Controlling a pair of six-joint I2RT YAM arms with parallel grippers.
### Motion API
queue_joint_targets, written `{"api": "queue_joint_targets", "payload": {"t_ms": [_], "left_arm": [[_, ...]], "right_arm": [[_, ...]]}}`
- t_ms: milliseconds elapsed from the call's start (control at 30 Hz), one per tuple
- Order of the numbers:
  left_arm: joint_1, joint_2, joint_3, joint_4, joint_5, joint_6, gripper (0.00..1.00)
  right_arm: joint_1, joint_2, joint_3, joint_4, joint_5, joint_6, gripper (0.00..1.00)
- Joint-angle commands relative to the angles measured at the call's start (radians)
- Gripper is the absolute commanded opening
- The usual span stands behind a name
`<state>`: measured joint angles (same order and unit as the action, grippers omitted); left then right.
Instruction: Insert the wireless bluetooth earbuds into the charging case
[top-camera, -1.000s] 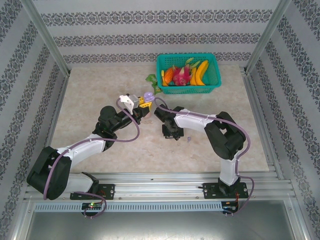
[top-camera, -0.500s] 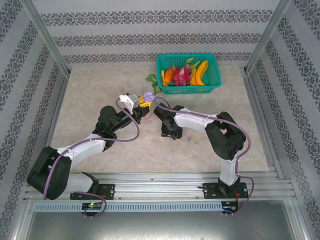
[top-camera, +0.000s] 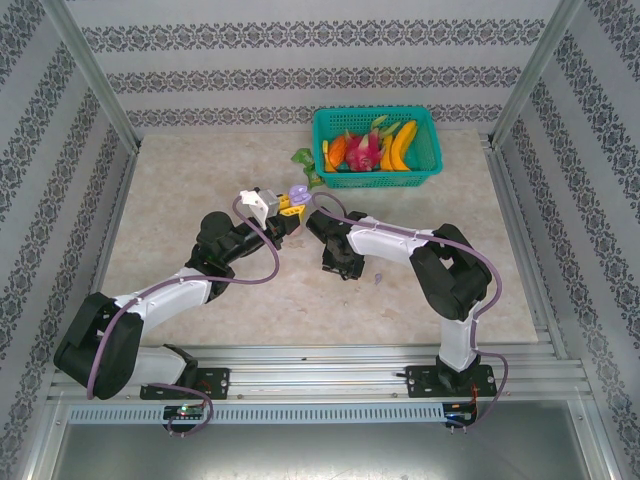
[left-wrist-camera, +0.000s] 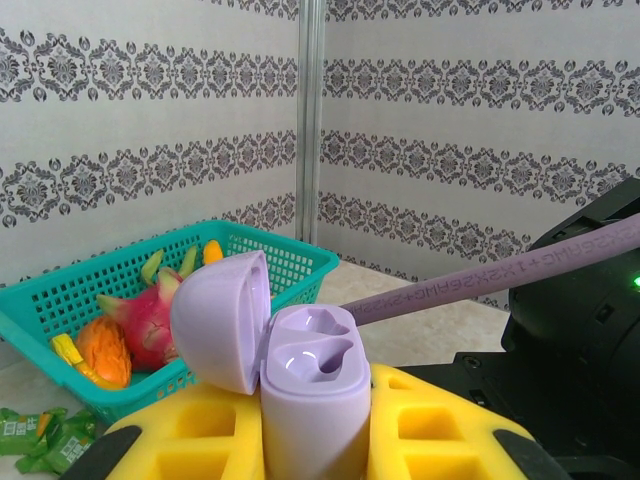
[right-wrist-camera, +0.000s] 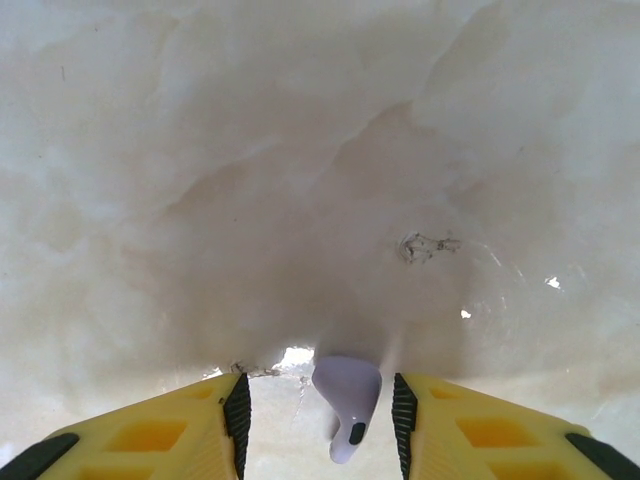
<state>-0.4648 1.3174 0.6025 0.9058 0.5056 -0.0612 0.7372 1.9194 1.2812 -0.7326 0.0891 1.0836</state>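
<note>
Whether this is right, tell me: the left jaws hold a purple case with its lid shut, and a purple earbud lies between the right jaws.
Wrong on the lid: the left wrist view shows the purple case with its lid open. The rest stands: the left jaws hold it, and a purple earbud lies between the right jaws.

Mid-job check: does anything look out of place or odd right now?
Small green packets lie on the table outside the teal mesh basket, by its left corner. The open lilac charging case has both sockets empty; nothing damaged.
</note>
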Motion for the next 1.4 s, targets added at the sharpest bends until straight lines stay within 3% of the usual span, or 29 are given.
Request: {"api": "queue_joint_targets", "payload": {"t_ms": [0,467,967,1367], "left_arm": [[-0.011,0.004,0.024,0.040,0.026,-0.011,0.00],[-0.011,-0.001,0.023,0.041,0.025,-0.013,0.00],[-0.012,0.002,0.029,0.035,0.025,-0.009,0.00],[-0.011,0.005,0.031,0.036,0.026,-0.011,0.00]], "right_arm": [[0.000,0.016,0.020,-0.016,0.026,0.019,0.42],[-0.018,0.028,-0.014,-0.009,0.049,-0.041,0.35],[0.000,0.046,-0.019,-0.019,0.050,-0.157,0.34],[0.022,0.062,-0.013,-0.015,0.022,-0.131,0.34]]}}
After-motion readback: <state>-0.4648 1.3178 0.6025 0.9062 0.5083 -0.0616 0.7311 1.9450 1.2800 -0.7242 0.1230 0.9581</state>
